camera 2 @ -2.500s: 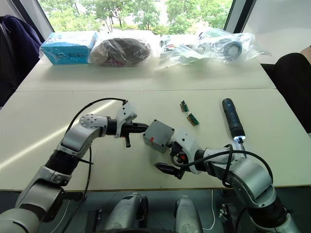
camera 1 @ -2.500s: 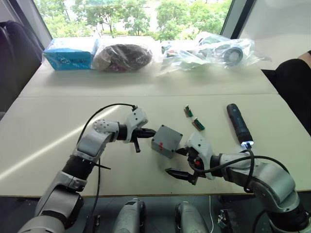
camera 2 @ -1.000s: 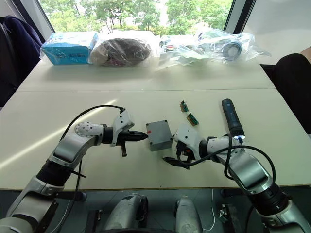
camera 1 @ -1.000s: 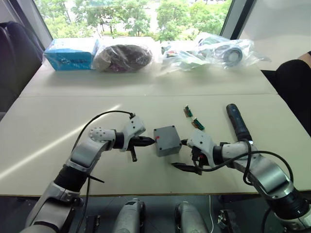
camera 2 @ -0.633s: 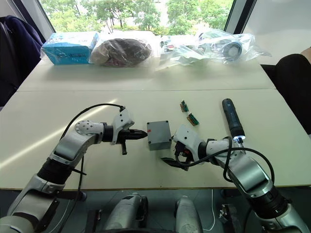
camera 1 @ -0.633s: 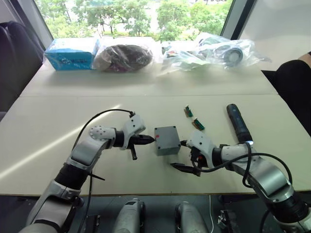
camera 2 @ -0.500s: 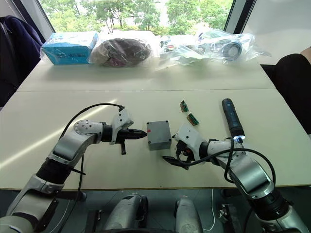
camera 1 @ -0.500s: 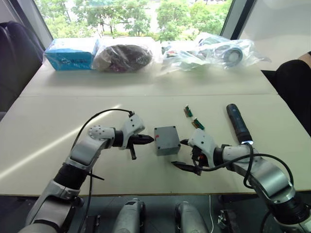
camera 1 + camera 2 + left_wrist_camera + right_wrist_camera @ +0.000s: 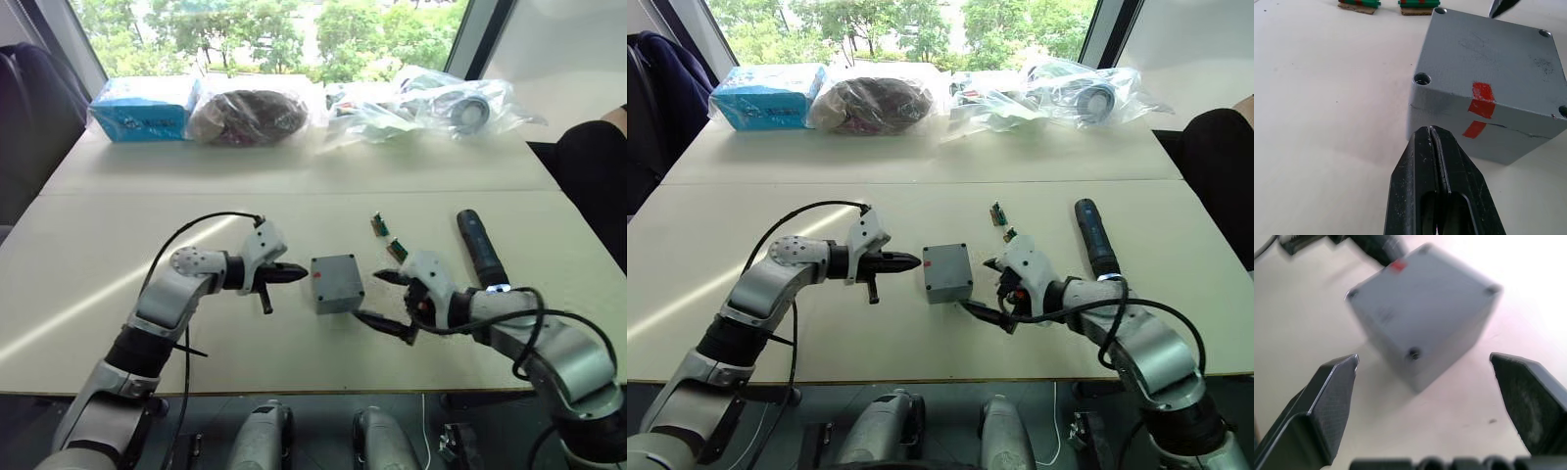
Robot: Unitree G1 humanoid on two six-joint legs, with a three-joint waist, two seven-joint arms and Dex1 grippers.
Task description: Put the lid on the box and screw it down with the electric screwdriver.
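**Mid-table: lid on, driver waiting**

Near the middle of the tabletop [image 9: 118, 206] sits the box [image 9: 336, 283], lid [image 9: 1488, 54] already seated on top, flush, an empty screw hole at each corner. Grey plastic, faint seam where lid meets body, red tape bridging that seam on the side facing the left gripper [image 9: 294, 275], which is clenched tight, tips just short of that side. On the other side the right gripper [image 9: 384, 299] is spread wide and empty, fingers flanking a corner without touching. Screwdriver [image 9: 481, 250] lies untouched toward the right edge, well apart, two small green parts [image 9: 389, 238] between it and the box. Risk now: a nudge from either gripper could slide or turn the light box and shift the unscrewed lid.
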